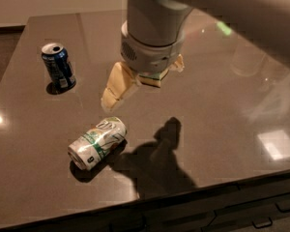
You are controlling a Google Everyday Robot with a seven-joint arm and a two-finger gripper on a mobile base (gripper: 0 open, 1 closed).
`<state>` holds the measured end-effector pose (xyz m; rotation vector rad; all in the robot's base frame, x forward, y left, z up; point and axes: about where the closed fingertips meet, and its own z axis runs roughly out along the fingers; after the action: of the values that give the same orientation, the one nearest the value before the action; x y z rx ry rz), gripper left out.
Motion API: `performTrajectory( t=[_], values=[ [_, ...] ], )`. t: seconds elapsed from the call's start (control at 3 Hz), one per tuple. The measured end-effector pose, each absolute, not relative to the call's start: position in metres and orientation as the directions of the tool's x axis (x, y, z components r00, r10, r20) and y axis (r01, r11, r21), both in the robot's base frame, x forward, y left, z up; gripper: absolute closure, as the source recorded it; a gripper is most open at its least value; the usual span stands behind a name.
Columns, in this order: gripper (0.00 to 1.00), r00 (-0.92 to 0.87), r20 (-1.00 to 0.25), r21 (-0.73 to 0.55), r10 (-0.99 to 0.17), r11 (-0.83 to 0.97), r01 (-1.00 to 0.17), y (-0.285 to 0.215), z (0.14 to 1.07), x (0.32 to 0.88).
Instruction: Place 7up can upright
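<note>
The 7up can (pixel 97 141), silver-white with green lettering and slightly dented, lies on its side on the dark brown table (pixel 208 129), near the front left. My gripper (pixel 142 83) hangs above the table behind the can, apart from it. Its fingers are spread and hold nothing. One cream finger (pixel 115 87) points down-left toward the can, its tip a short way above and behind the can's far end. The other finger is mostly hidden behind the grey wrist (pixel 152 42). The arm's shadow falls on the table to the right of the can.
A dark blue can (pixel 58 66) stands upright at the back left of the table. The table's front edge (pixel 193 197) runs close below the 7up can, with drawer handles (pixel 261 222) under it at lower right.
</note>
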<state>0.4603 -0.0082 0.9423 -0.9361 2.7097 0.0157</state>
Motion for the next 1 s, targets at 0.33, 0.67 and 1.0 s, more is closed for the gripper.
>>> performTrajectory(
  t=[0.33, 0.67, 1.0],
  values=[
    [0.0, -0.813, -0.277, -0.075, -0.513, 0.855, -0.514, 0.02, 0.936, 0.474],
    [0.0, -0.868, -0.27, -0.06, -0.416, 0.907, -0.416, 0.044, 0.933, 0.479],
    [0.0, -0.942, -0.215, 0.011, -0.257, 0.964, -0.265, 0.054, 0.923, 0.48]
  ],
)
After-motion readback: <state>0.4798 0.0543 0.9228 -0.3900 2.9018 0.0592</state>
